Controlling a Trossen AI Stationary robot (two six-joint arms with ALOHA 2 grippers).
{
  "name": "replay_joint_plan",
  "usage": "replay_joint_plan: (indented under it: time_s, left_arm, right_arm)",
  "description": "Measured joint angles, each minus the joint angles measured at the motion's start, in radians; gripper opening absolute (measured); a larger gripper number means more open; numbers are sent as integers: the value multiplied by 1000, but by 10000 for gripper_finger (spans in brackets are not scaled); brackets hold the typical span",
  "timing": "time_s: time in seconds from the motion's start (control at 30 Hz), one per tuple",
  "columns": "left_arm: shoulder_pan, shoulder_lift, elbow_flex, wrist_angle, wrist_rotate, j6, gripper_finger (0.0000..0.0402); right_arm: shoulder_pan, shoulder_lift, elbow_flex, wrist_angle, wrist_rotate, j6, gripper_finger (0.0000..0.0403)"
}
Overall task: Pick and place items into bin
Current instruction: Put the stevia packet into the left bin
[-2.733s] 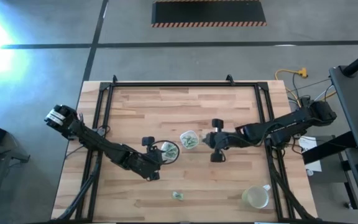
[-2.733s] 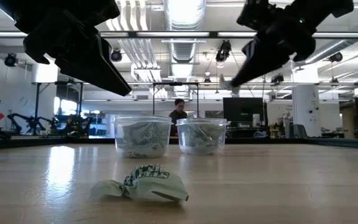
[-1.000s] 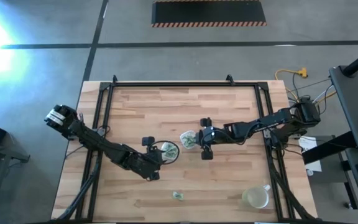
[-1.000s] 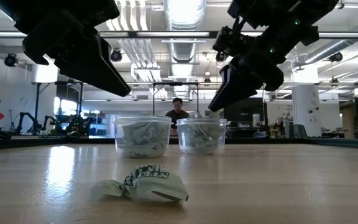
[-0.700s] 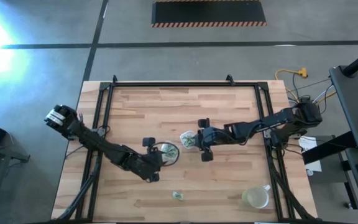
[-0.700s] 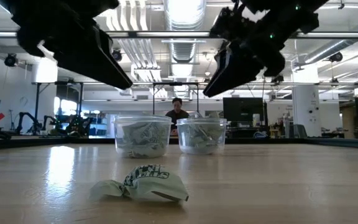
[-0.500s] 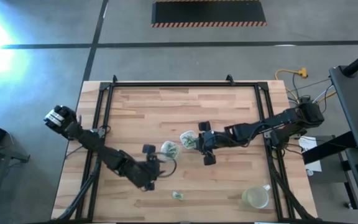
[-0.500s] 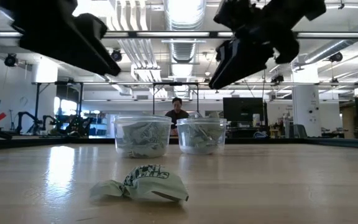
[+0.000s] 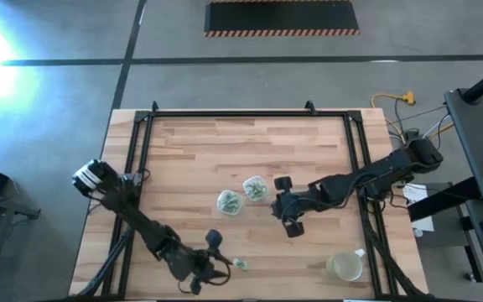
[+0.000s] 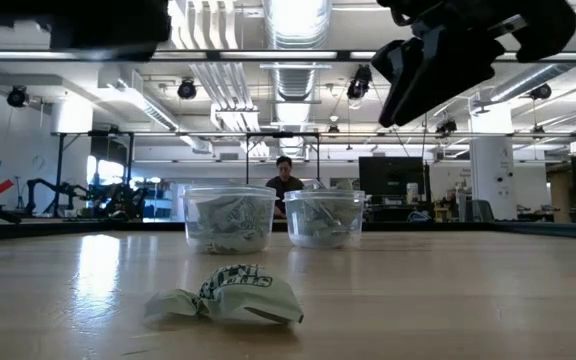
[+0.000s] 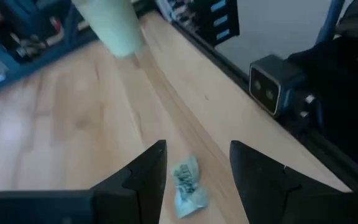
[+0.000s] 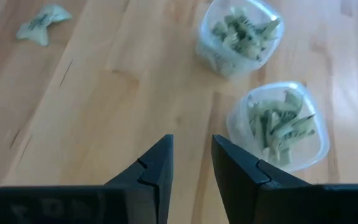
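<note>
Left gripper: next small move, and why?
Probably lower the left gripper onto the loose wrapper and close. In the left wrist view its fingers are open with the wrapper lying on the table between them; the two tubs already hold the other pieces.

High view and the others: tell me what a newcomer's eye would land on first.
Two small clear plastic tubs stuffed with pale green-and-white crumpled wrappers stand side by side mid-table. One loose crumpled wrapper lies near the front edge, with the open left gripper poised above and to the left of it. The open right gripper hangs beside the tubs; a yellowish-white mug stands at the front right corner.
</note>
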Motion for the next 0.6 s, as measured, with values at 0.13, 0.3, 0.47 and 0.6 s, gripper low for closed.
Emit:
replay_joint_plan:
  time_s: [0.13, 0.3, 0.47, 0.6]
  left_arm:
    - [19, 93, 32, 7, 0, -60, 160]
    - [53, 183, 84, 30, 0, -163, 160]
    - [76, 203, 107, 12, 12, -233, 160]
    - [86, 203, 98, -10, 38, -306, 160]
  right_arm:
    - [18, -11, -2, -17, 0, 12, 93]
    - [22, -13, -3, -17, 1, 13, 83]
    - [22, -13, -4, -17, 1, 15, 74]
    - [22, -13, -4, -18, 1, 30, 69]
